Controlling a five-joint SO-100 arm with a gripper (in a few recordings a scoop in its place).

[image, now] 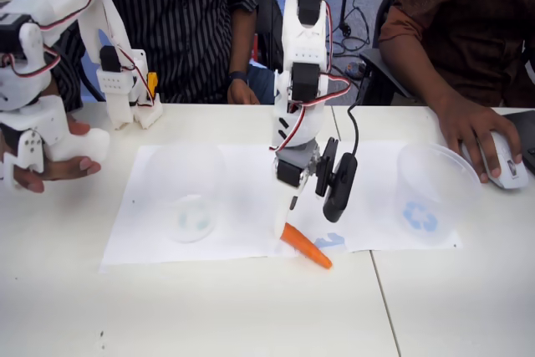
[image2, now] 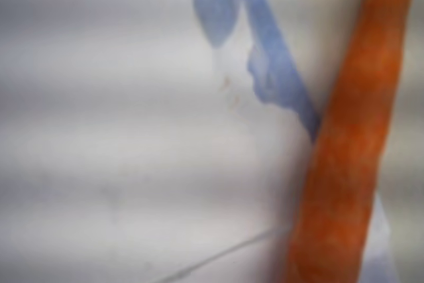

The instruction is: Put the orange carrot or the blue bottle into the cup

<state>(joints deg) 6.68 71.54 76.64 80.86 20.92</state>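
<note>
The orange carrot (image: 306, 247) lies on the white paper (image: 150, 232) near its front edge, thick end up-left and tip down-right. My gripper (image: 285, 221) points straight down with its white fingertip at the carrot's thick end; the gap between the jaws is hidden, so I cannot tell whether it grips. In the wrist view the carrot (image2: 348, 144) runs blurred and very close along the right side, beside a blue printed mark (image2: 265, 57). The cup (image: 191, 194), clear with a pale greenish mark at its base, stands on the paper to the left, well apart from the gripper.
A second clear cup (image: 428, 196) with a blue recycling symbol stands on the right. A person's hand rests on a mouse (image: 501, 160) at the far right. Two people sit behind the table.
</note>
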